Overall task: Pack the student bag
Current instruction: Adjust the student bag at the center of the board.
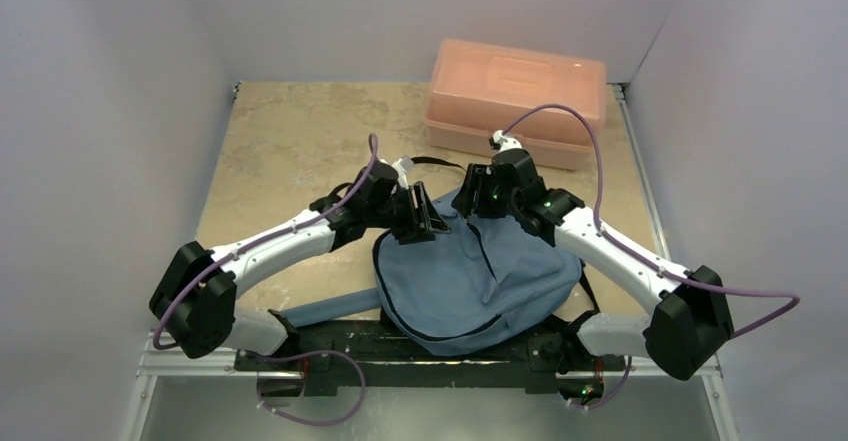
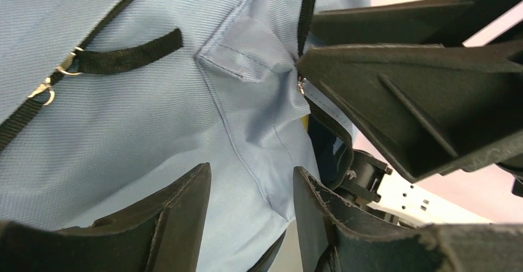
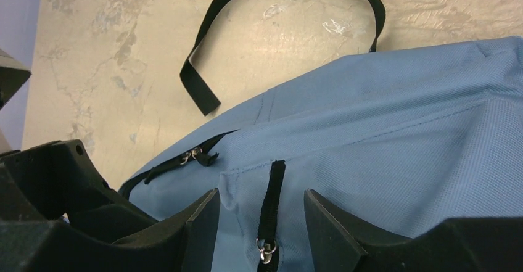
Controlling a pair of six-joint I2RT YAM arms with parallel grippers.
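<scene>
Both left fingers (image 2: 176, 219) and right fingers (image 3: 336, 232) parted, soft woven student bag (image 1: 470, 271) between

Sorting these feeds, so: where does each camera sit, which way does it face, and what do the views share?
Top: above, behind both arms, looking down on table, bag, box.
Left wrist: close on bag fabric; left gripper below, right gripper upper right.
Right wrist: across bag toward strap on table; right gripper below.
Shared: the bag, in all three.

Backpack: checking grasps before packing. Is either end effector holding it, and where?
No firm hold shows. Right end effector, open, straddles a black zipper pull on the backpack; left end effector brackets a fabric fold, pinch unclear.
</scene>
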